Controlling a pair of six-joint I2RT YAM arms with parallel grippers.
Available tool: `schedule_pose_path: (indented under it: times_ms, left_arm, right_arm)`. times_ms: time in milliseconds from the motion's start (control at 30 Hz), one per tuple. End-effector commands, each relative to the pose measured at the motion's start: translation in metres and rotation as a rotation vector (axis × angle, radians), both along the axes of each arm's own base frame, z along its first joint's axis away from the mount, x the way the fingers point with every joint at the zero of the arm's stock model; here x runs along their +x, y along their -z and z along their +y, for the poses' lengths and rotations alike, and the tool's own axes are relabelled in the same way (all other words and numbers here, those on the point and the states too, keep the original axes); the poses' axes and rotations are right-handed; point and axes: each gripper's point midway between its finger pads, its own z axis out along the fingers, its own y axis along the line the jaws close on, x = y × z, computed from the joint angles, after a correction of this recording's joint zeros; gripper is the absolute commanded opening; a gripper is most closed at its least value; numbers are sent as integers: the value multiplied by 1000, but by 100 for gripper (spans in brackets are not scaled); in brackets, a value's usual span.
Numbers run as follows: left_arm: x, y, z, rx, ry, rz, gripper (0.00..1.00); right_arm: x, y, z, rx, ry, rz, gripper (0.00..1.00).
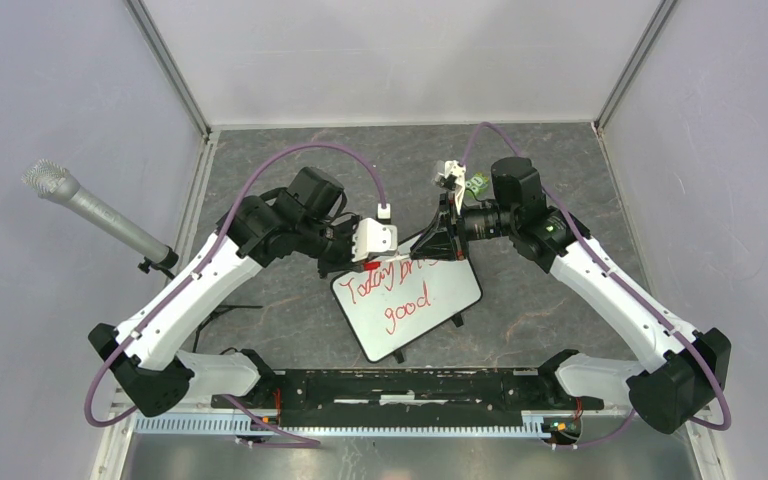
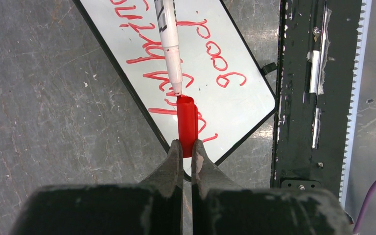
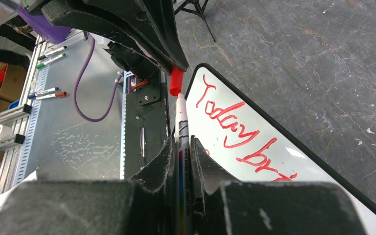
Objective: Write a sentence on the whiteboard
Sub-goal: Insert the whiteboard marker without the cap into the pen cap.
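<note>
At six o'clock from my two wrists the whiteboard (image 1: 450, 290) lies flat on the table. Its sentence (image 1: 410, 308) reads "Today", a half-hidden "br…" word, and "good". My left gripper (image 2: 186, 143) pinches the red cap (image 2: 186, 120); my right gripper (image 3: 181, 142) is clamped on the marker (image 2: 169, 44). Its tip sits toward three o'clock of the cap's mouth, so pushing now could skew the cap or smear ink. The barrel's print is too blurred to read.

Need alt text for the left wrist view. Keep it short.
The left gripper pinches a red marker cap, and the tip of a white marker coming in from the top of the picture sits right at the cap's open end. Under them a whiteboard with red handwriting lies on a grey table.
</note>
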Motion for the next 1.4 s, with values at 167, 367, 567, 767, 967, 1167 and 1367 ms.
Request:
schedule_pose_path:
  times_ms: [167, 367, 567, 767, 967, 1167, 1367]
  left_arm:
    - [1, -18, -14, -67, 32, -5, 2]
    - [7, -19, -16, -68, 2, -7, 2]
    - [13, -17, -19, -61, -37, 1, 3]
    - [19, -10, -17, -24, -77, 7, 2]
    - [31, -13, -19, -26, -156, -1, 3]
    - [37, -16, -26, -45, -216, 34, 2]
    - [27, -24, -31, -91, -139, 23, 2]
  right_arm:
    - [0, -17, 7, 36, -17, -50, 0]
    - [0, -18, 8, 36, -17, -54, 0]
    - [3, -18, 8, 31, -2, -61, 0]
    - [9, -16, 7, 7, 27, -80, 0]
    - [12, -15, 7, -8, 48, -88, 0]
    - [16, -15, 6, -13, 65, -99, 0]
    - [15, -12, 7, -14, 56, -84, 0]
